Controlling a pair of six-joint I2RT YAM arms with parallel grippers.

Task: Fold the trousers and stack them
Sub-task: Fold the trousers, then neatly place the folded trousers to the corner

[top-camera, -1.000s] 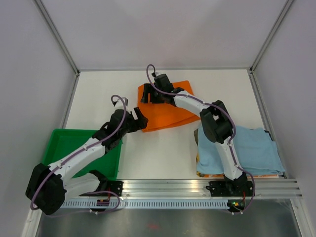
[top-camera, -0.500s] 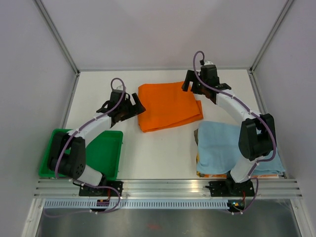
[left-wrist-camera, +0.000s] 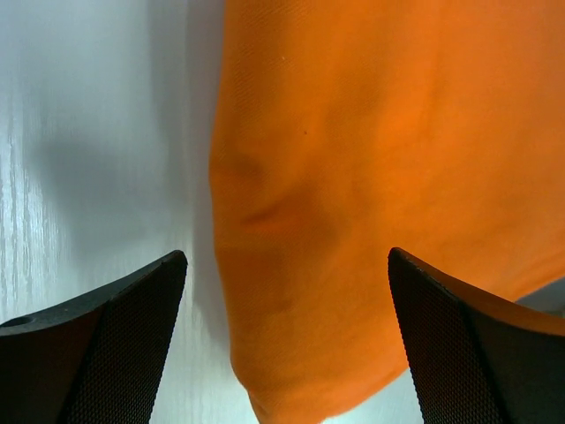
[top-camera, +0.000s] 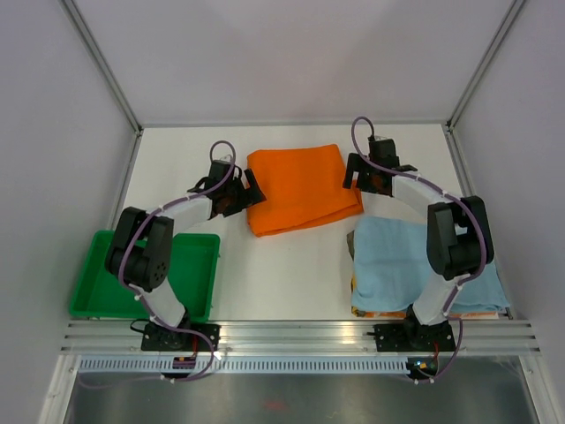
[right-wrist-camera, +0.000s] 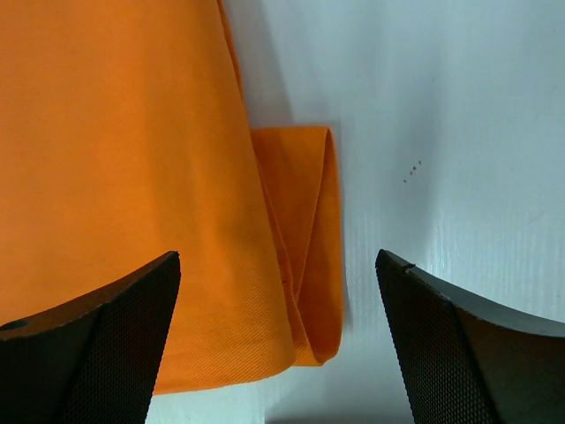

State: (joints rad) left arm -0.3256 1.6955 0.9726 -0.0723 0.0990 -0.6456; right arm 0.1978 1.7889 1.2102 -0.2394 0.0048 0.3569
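The folded trousers [top-camera: 300, 187] lie near the middle of the far edge. The left gripper [top-camera: 238, 193] and right gripper [top-camera: 369, 175] hang spread wide and empty, one over each side. Each should pinch all layers, so nothing slips.

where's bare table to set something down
Widest bare patch: the table between tray and blue cloth, in front of the trousers. Also the strip behind them. Crowded at their sides, by the left arm and right arm.
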